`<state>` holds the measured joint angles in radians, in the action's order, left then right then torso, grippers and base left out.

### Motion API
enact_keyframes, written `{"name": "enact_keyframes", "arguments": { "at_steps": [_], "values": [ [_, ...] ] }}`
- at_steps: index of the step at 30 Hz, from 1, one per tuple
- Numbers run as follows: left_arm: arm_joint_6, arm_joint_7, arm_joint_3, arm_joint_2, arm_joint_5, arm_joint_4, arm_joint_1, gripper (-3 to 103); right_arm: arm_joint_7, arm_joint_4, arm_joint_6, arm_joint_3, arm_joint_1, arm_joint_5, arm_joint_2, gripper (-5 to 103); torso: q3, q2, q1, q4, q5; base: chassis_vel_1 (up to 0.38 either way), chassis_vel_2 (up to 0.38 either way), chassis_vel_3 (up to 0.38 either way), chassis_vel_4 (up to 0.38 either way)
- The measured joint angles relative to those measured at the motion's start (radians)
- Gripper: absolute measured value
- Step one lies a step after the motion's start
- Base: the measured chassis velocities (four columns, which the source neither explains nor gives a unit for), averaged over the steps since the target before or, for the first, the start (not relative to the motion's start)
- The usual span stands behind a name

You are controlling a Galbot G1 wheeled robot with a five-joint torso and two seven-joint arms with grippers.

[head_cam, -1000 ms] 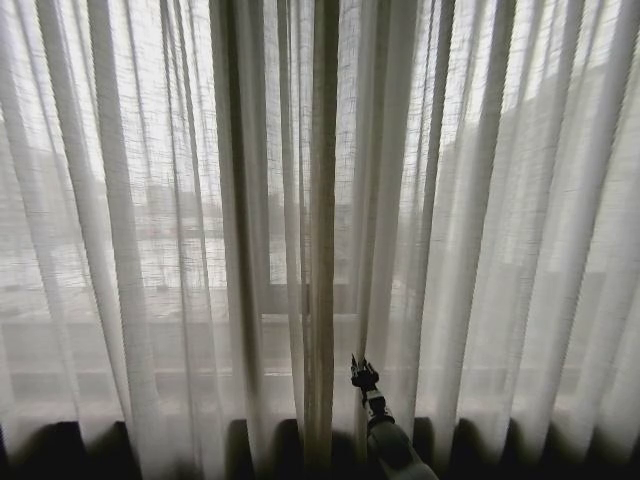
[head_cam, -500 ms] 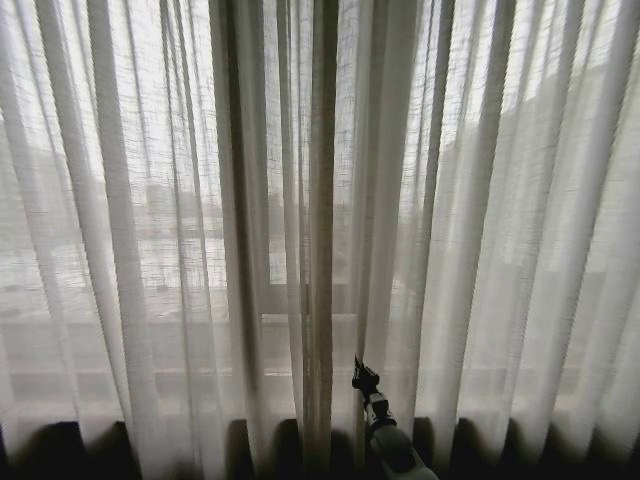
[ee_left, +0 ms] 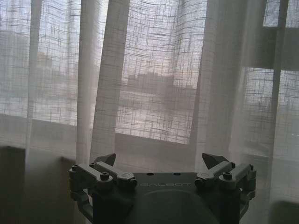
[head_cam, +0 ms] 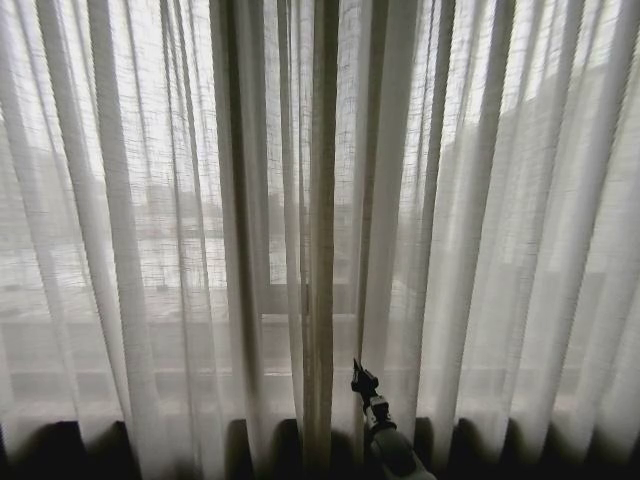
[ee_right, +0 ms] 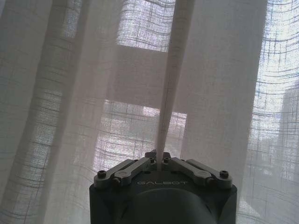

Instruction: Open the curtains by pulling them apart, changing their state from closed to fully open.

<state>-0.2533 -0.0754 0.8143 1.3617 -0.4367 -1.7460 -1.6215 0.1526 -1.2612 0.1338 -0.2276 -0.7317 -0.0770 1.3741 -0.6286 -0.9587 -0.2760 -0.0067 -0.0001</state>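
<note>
Curtains (head_cam: 470,200) hang drawn together across the whole window, their long pleats running straight from twelve o'clock to six, with the darkest bunched folds where the two panels meet at centre. Daylight comes through the loose weave, showing dim window frame bars (head_cam: 300,300) and blurred buildings outside. A dark band of wall (head_cam: 60,450) lies beneath the hems. In the head view the right gripper (head_cam: 362,378) rises at about six o'clock, just right of the central meeting folds. Its wrist view shows the fingers (ee_right: 140,164) pinched narrowly together on a thin vertical fold of curtain edge. The left gripper (ee_left: 159,161) faces the fabric with its jaws spread wide, holding nothing.
</note>
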Motion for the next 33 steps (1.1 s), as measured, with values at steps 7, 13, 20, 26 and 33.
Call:
{"name": "enact_keyframes", "arguments": {
  "at_steps": [7, 13, 20, 26, 33],
  "values": [
    [0.001, 0.000, -0.003, -0.006, -0.001, 0.001, 0.002, 100, 0.000, -0.008, 0.000, -0.002, -0.008, 0.000, 0.000, 0, 0.000, 0.000, 0.000, 0.0000, 0.0000, -0.130, -0.123, 0.140, 0.136],
    [0.001, -0.001, -0.008, -0.008, -0.001, 0.004, 0.005, 100, 0.001, -0.013, 0.000, -0.007, -0.015, 0.001, 0.000, 0, 0.000, 0.000, 0.000, -0.0006, 0.0003, -0.195, -0.183, 0.187, 0.191],
    [0.001, -0.001, -0.007, -0.014, -0.006, 0.010, 0.005, 100, 0.003, -0.017, -0.001, -0.006, -0.015, 0.002, 0.000, 0, 0.000, 0.000, 0.000, -0.0001, -0.0001, -0.155, -0.142, 0.152, 0.165],
    [0.000, -0.001, -0.005, -0.016, -0.010, 0.013, 0.005, 100, 0.004, -0.022, -0.002, -0.008, -0.019, 0.001, 0.000, 0, 0.000, 0.000, 0.000, 0.0001, 0.0000, -0.118, -0.118, 0.123, 0.127],
    [-0.002, -0.002, -0.007, -0.018, -0.010, 0.015, 0.003, 100, 0.004, -0.032, -0.002, -0.031, -0.034, 0.001, 0.000, 0, 0.000, 0.000, 0.000, -0.0001, -0.0001, -0.146, -0.138, 0.150, 0.147]
  ]
}}
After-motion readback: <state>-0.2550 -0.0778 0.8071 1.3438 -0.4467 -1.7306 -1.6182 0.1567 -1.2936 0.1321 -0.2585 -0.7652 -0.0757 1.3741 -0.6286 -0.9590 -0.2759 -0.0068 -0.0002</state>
